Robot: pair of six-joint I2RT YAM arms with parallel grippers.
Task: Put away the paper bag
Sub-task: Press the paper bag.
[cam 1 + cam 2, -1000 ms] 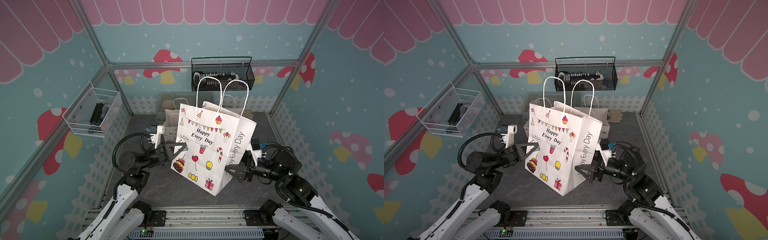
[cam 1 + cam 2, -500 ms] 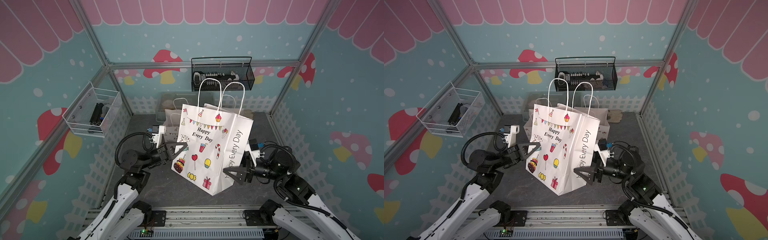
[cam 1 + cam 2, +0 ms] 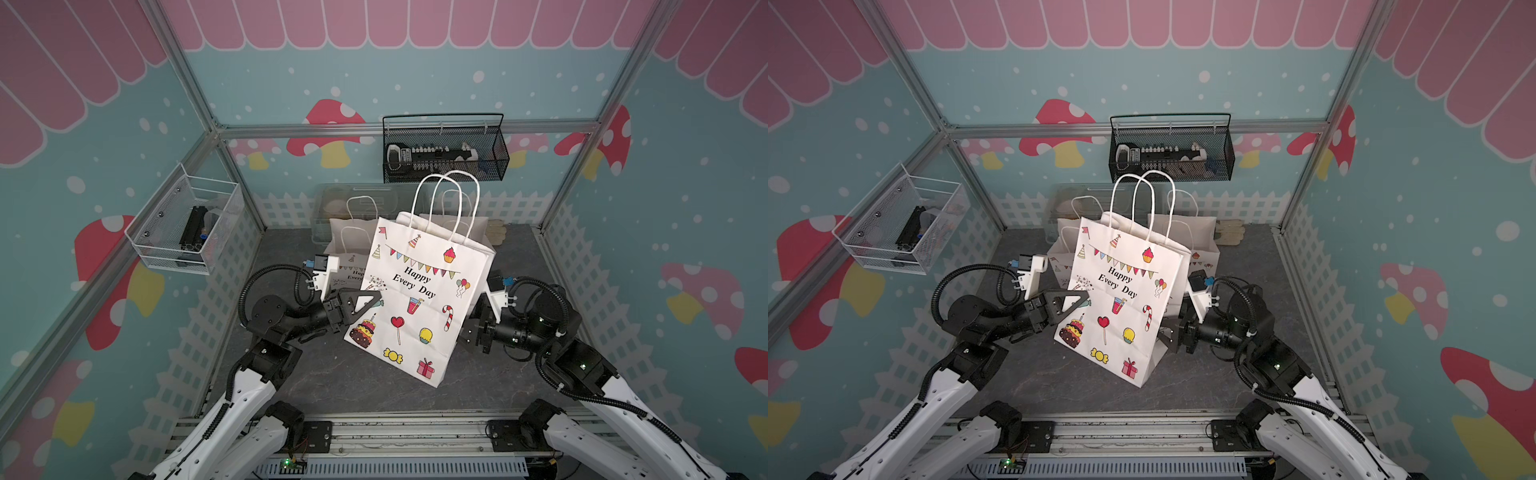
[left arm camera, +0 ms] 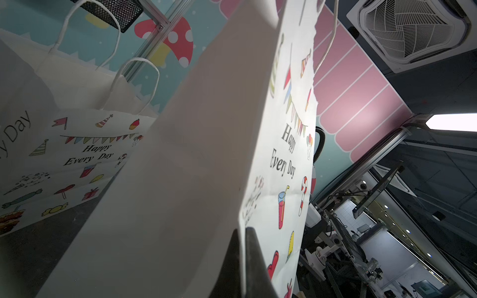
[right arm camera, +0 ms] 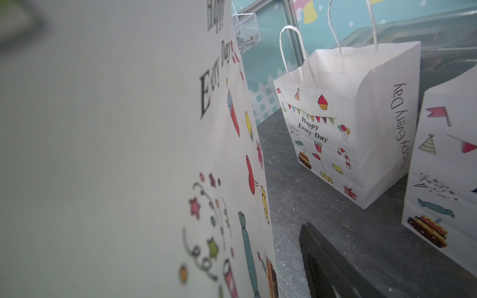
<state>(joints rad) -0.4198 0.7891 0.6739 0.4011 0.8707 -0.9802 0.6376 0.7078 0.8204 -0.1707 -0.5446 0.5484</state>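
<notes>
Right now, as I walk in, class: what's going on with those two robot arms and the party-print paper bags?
The left gripper is pinched shut on one side edge of the front white paper bag printed "Happy Every Day", which is tilted over the dark table. The right gripper is at the bag's opposite side, jaws open, its visible finger clear of the paper. Two matching white bags stand behind.

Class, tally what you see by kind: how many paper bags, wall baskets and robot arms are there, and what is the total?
Paper bags: 3 (front bag, two behind)
Wall baskets: 2 (black, white)
Robot arms: 2 (left, right)
Total: 7
</notes>
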